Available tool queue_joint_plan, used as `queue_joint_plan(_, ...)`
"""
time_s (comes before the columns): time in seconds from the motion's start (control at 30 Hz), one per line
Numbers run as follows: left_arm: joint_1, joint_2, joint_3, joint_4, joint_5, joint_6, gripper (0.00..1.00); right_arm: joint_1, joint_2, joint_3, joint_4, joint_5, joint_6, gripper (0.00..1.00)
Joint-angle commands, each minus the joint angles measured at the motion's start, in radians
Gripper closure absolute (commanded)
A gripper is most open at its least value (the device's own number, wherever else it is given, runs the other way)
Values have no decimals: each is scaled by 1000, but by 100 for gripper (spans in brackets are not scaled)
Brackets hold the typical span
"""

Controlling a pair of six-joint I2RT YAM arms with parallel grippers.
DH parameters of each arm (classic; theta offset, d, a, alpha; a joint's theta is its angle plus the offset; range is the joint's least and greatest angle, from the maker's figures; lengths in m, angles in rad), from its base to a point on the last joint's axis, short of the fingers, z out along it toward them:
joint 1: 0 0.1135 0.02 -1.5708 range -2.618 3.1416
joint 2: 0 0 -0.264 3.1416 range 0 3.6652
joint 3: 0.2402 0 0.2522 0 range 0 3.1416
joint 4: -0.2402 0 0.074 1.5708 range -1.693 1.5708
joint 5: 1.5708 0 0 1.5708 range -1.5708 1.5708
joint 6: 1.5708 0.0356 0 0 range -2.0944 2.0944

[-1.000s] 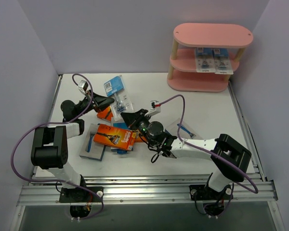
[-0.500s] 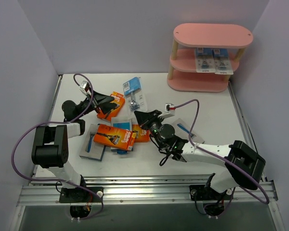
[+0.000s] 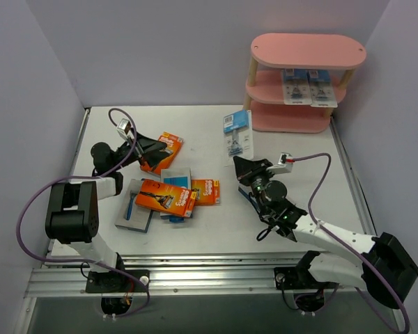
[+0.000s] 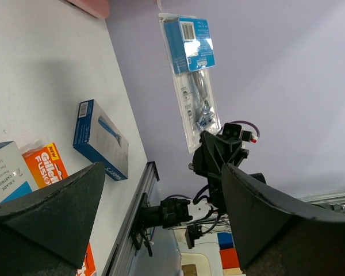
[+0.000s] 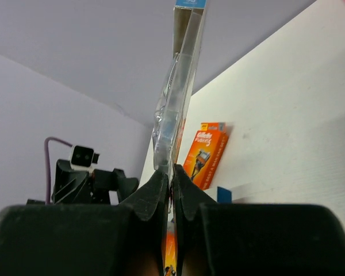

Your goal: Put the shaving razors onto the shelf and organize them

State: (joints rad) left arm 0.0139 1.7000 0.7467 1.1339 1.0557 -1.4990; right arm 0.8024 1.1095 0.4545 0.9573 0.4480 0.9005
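My right gripper (image 3: 245, 164) is shut on the bottom edge of a white-blue razor blister card (image 3: 237, 135), held upright in the air left of the pink shelf (image 3: 308, 50). In the right wrist view the card (image 5: 176, 103) rises from the pinched fingertips (image 5: 171, 172). My left gripper (image 3: 156, 148) is open and empty beside an orange razor box (image 3: 168, 144). Its jaws (image 4: 164, 169) frame the lifted card (image 4: 193, 80). Two blister cards (image 3: 308, 86) stand on the shelf's middle tier.
Several razor packs lie at the table's left centre: a large orange box (image 3: 165, 197), a small orange box (image 3: 205, 191), a blue-grey box (image 3: 132, 209). Another blue box (image 4: 100, 141) lies near the right arm. The shelf's bottom tier (image 3: 287, 122) is bare.
The left gripper has opened and let go of the blister card. The right arm has carried the card to the right, toward the shelf.
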Motion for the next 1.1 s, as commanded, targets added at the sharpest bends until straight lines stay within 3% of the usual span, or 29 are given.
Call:
queue_joint_plan(0.0,3,-51,26,-17,9,66,9,-80,-102,0,-52,-1,8,100)
queue_joint_plan(0.17,1,-82,39,-98,6,129,9,-231,-157,10,-144,-100,15,100)
queue_joint_plan(0.43,1,-118,59,-264,0,233,9,-410,-111,58,-170,-293,17,100)
queue_joint_plan(1.07,3,-114,60,-246,4,218,9,-627,95,311,-183,-502,-104,100)
